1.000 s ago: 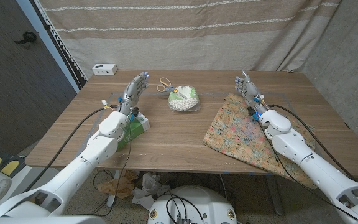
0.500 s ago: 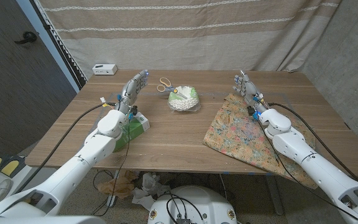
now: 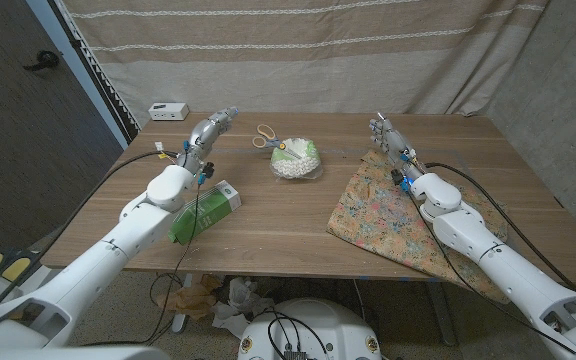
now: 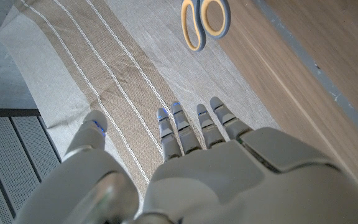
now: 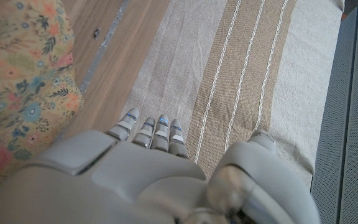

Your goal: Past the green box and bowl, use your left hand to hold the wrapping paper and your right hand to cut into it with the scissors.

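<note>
**Both hands empty, scissors and paper not yet taken**

While the scissors lie with their blades across the top of the bowl, neither hand holds anything. The left hand hovers beside the bowl, toward the table's left edge, its fingers extended and apart. The right hand hangs over the far corner of the floral wrapping paper, well to the right of the bowl, fingers likewise straight and loose.

As I judge it, the right hand should cross toward the bowl and take the scissors by their loops, while the left must reach past the bowl to pin the paper.

The scissors have rounded yellow and blue handles. The paper is thin, creased and flower-printed. The green box is a glossy carton lying on its side; the bowl holds white, puffy pieces.
</note>
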Available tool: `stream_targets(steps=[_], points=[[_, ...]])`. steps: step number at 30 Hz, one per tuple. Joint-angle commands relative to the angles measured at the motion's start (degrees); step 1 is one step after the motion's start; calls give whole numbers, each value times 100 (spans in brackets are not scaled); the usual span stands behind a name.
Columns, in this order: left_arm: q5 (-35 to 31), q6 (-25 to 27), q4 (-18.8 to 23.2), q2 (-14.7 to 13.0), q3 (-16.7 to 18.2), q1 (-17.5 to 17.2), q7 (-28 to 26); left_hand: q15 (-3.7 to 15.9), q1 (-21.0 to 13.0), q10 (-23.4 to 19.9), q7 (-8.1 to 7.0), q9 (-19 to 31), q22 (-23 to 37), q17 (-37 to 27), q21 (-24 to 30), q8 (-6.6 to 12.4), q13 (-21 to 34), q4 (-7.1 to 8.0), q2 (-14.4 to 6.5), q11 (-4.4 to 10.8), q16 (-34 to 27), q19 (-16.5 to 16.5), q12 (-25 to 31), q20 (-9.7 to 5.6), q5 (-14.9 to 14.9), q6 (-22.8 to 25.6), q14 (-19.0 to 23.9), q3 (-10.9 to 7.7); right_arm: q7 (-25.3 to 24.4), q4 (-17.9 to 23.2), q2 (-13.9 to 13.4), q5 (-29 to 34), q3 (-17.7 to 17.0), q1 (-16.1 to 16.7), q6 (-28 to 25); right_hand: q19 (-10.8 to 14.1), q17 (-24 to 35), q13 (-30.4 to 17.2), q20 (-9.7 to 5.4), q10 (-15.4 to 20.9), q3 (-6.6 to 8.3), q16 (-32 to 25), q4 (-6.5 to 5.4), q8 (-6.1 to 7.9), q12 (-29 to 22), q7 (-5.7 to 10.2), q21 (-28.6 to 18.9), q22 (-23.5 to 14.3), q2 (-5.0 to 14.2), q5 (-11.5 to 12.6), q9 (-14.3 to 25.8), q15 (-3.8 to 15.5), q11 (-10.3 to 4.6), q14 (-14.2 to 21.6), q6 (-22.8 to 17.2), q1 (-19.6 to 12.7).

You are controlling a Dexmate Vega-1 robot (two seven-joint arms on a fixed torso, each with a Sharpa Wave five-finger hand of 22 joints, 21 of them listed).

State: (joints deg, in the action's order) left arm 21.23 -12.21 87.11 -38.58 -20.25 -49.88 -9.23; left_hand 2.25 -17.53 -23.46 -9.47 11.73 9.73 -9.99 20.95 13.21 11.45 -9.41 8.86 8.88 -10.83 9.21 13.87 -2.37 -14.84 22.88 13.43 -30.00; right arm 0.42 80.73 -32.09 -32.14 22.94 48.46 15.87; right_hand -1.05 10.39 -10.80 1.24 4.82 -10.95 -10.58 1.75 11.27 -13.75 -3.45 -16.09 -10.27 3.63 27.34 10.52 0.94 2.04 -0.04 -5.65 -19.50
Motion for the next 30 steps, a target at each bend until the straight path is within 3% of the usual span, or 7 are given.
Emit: stream_targets(steps=[1,13,19,27,30], points=[[-511,469,364,-370,-84,155,-133,589,-47,-132,-20,-7,23,-21,-41,79,18,-2,6,-2,-36,57,53,-41,-32,158,63,-8,-110,-77,-14,169,-4,-59,79,-28,13,-9,4,13,5,-2,43,19,1,25,11,-21,24,35,12,4,-7,-22,-59,-70],[-1215,927,668,-578,-336,523,-120,629,-138,-309,-46,-11,24,-21,-100,122,19,-12,-17,60,-40,92,91,-56,-73,332,94,-28,-172,-97,-38,154,-96,-7,179,-43,10,-9,19,17,18,-2,73,19,8,34,46,-20,41,55,12,12,-16,-32,-60,-126],[-1252,674,584,-489,-332,537,-136,711,-292,-621,-35,-14,24,-24,-175,138,40,-33,-31,132,-59,114,185,-62,-121,447,170,-75,-377,39,-150,359,-122,80,182,-50,10,-9,29,19,22,-2,81,18,10,41,59,-19,48,61,12,9,-14,-37,-60,-141],[-1585,868,790,-740,-338,643,-26,757,-362,-658,-57,-15,23,-25,-209,126,59,-41,-27,134,-68,132,190,-70,-139,453,215,-94,-375,184,-184,344,-164,172,248,-52,9,-10,33,21,25,-3,91,18,14,36,76,-19,57,69,12,13,-17,-43,-63,-160],[-1566,675,667,-786,-347,731,170,758,-366,-739,-47,-16,25,-30,-240,109,74,-30,10,156,-76,133,216,-58,-148,441,245,-76,-363,217,-176,314,-181,198,276,-53,9,-10,36,23,25,-5,94,17,14,38,81,-19,59,71,12,10,-10,-40,-61,-165]])
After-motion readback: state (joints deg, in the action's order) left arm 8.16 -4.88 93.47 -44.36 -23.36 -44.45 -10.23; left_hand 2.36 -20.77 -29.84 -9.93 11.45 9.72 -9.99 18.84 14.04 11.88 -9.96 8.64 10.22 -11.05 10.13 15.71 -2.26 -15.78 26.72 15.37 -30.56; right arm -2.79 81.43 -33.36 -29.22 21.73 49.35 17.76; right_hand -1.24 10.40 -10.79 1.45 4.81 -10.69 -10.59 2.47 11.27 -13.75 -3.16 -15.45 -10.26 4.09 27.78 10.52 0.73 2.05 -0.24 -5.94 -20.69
